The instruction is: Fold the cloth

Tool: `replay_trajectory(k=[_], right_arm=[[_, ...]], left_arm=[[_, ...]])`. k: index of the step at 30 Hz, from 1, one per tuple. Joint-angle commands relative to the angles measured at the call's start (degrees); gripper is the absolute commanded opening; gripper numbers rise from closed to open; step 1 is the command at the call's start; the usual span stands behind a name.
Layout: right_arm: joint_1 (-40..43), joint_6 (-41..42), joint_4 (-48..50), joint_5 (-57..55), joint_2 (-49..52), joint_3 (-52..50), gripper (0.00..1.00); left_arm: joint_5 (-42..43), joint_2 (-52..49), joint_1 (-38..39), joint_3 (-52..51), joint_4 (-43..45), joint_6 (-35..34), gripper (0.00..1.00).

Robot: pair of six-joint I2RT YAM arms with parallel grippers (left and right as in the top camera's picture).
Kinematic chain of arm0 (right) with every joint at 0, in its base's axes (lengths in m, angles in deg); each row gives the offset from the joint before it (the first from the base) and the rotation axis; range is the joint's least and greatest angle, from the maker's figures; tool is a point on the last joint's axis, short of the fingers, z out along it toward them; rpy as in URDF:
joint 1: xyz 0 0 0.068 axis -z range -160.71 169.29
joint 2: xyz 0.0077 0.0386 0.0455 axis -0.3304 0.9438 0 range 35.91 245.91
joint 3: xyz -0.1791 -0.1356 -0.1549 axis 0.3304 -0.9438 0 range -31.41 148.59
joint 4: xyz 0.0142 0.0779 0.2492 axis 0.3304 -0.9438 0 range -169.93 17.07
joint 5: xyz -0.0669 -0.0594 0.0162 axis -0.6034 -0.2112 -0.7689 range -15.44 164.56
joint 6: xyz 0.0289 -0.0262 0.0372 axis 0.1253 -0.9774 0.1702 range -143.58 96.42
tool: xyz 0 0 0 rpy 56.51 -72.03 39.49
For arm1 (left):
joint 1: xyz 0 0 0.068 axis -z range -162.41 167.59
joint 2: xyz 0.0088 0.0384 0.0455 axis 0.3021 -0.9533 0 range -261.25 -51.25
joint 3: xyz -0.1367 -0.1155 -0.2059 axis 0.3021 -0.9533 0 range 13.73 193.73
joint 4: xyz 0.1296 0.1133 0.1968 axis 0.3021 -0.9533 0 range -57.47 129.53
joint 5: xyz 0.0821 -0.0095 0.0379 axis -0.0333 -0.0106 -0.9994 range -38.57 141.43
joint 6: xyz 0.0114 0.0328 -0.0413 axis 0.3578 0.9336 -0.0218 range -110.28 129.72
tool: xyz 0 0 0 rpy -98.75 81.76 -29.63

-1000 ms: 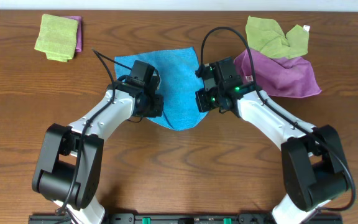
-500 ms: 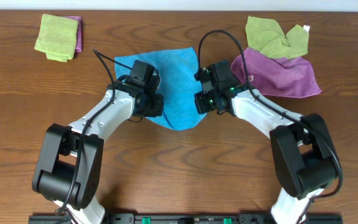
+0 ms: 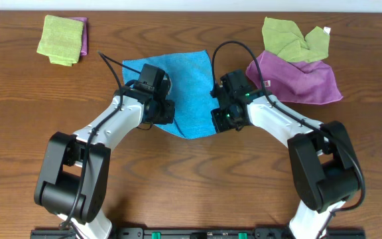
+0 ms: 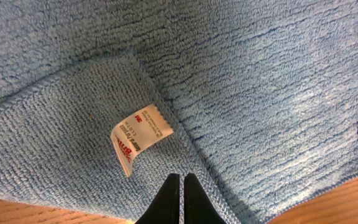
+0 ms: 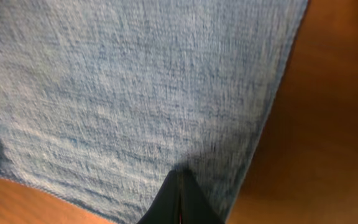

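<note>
A brown wood-grain table (image 3: 178, 192) fills nearly the whole overhead view; its grain runs side to side, and only a thin pale strip (image 3: 178, 5) of the room shows past the far edge.

The bright blue soft microfibre cloth (image 3: 190, 86) lies at the table's middle, flat, its near edge tapering to a rounded point. 1 corner is turned over onto the cloth itself, showing a small white printed tag (image 4: 140, 134).

Far left of the blue cloth sits a folded light green cloth (image 3: 60, 40) with a sliver of purple fabric (image 3: 83, 36) under it. Right of the blue cloth, close by, a spread purple cloth (image 3: 304, 81) lies with a crumpled light green cloth (image 3: 289, 36) resting on its far side.

The 2 arms flank the blue cloth. The left gripper (image 4: 181, 186) is at its left near edge, just below the tag, jaws pressed together. The right gripper (image 5: 180, 186) is at its right near edge, jaws also closed, tips on the fabric. Whether either pinches any fabric cannot be told.
</note>
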Motion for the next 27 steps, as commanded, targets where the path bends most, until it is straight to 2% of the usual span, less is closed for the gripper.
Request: replay_trajectory(k=[1, 11, 13, 17, 27], right_arm=[[-0.4, -0.2, -1.7, -0.4, 0.3, 0.7, 0.02], [-0.4, -0.7, -3.2, -2.6, 0.3, 0.7, 0.02], [-0.4, -0.7, -3.2, -2.6, 0.3, 0.7, 0.02], [-0.4, -0.7, -3.2, -2.5, 0.3, 0.7, 0.02], [-0.4, -1.3, -3.0, -2.5, 0.3, 0.7, 0.02]], left_arm=[[0.0, -0.7, -0.1, -0.3, 0.5, -0.7, 0.06], [1.6, -0.7, -0.1, -0.2, 7.1, -2.3, 0.06], [-0.2, -0.7, -0.1, -0.2, 9.0, -2.1, 0.09], [-9.0, -0.7, -0.1, -0.2, 10.3, -1.4, 0.11], [-9.1, -4.3, -0.1, -0.2, 15.1, -1.0, 0.09]])
